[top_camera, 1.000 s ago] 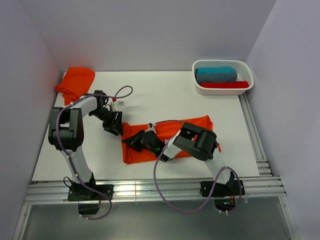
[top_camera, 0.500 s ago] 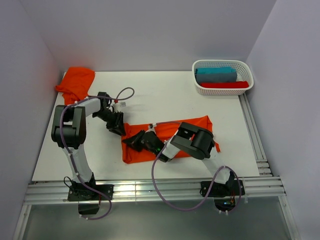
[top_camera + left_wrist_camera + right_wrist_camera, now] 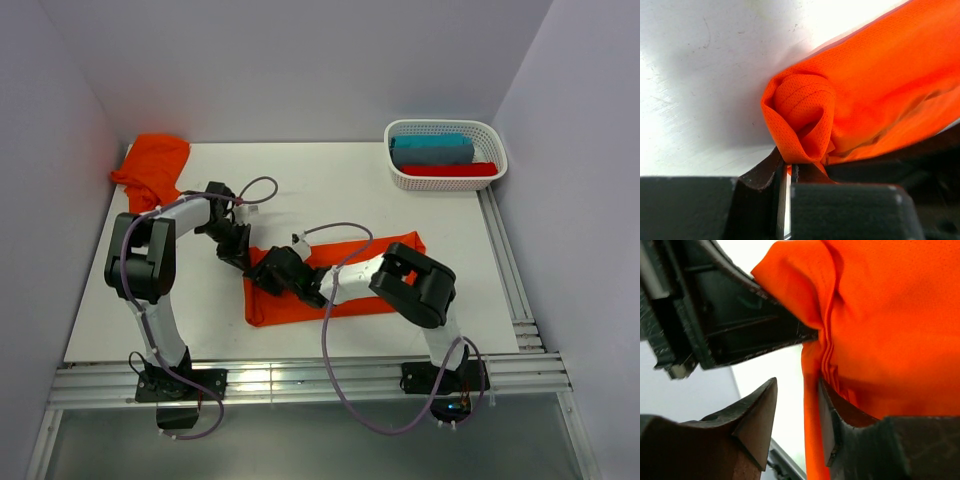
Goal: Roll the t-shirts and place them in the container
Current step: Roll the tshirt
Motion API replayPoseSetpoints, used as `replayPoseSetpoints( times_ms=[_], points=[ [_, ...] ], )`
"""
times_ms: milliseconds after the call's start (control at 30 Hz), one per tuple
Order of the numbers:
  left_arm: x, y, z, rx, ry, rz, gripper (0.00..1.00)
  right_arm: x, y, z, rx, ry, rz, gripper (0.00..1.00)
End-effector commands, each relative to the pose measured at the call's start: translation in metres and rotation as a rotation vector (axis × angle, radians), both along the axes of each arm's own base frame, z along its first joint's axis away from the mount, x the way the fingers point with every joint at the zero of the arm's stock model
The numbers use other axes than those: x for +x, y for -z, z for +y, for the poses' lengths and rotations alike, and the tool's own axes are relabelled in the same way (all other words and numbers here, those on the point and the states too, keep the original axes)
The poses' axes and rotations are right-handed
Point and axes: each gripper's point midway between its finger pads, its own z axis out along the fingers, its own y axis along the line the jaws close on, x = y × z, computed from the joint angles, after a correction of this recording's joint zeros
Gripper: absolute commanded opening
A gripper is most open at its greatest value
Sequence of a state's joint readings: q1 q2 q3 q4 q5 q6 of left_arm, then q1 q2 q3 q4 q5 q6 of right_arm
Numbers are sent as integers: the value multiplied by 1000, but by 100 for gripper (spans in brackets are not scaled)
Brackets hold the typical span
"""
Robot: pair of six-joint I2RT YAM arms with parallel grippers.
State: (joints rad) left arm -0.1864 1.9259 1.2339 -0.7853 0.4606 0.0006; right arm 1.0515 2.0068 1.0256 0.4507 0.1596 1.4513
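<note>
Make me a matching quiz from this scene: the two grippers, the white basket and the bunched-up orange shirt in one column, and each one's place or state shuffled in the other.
Column one:
1. left gripper
2. right gripper
3. white basket
4. bunched orange t-shirt

Column two:
A. far right corner of the table
B. jaws shut on a rolled corner of the middle t-shirt
C. far left corner of the table
D. jaws apart

Pairs: 1-B, 2-D, 3-A, 4-C.

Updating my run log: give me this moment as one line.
left end effector: shut on orange t-shirt corner | right end effector: open around its edge
</note>
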Motion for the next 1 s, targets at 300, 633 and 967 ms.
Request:
replayPoseSetpoints(
  times_ms=[300,633,967],
  points=[
    [13,8,17,143,8,-86,0,-30,-21,-17,-311,-35,-61,46],
    [12,13,17,154,14,-77,0,-58,-27,-10,-384,-70,-79,45],
    [12,15,17,163,18,-78,0,-70,-30,-1,-449,-92,-97,45]
  ],
)
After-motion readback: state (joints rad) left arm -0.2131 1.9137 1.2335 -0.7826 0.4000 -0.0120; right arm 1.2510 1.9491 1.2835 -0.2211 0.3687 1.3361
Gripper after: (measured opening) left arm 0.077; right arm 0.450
